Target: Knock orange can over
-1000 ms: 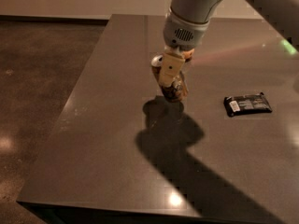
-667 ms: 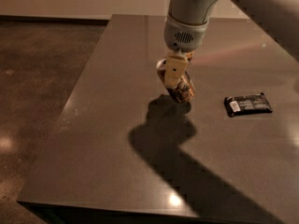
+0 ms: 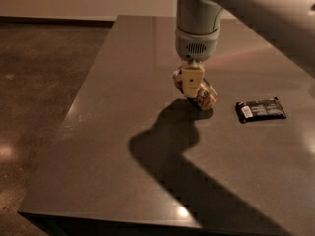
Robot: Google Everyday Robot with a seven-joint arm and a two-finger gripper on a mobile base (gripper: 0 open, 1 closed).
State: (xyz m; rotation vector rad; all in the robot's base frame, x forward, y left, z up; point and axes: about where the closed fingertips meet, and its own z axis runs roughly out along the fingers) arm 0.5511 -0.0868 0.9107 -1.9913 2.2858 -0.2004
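Note:
The orange can (image 3: pixel 205 97) is held in my gripper above the dark grey table (image 3: pixel 123 132), near the middle. It leans over to the right, its lower end away from the gripper. My gripper (image 3: pixel 191 85) hangs straight down from the grey wrist (image 3: pixel 197 38) and has its fingers around the can's middle, partly covering it. The can's tan body with dark markings shows on both sides of and below the gripper.
A flat black wrapped bar (image 3: pixel 261 109) lies on the table to the right of the can. The arm's shadow (image 3: pixel 167 146) falls across the table's front. The table's left edge drops to a brown floor (image 3: pixel 34 82).
The gripper has shifted slightly right and down. The can has gone from tilted in the gripper to leaning further over to the right. The black bar has not moved.

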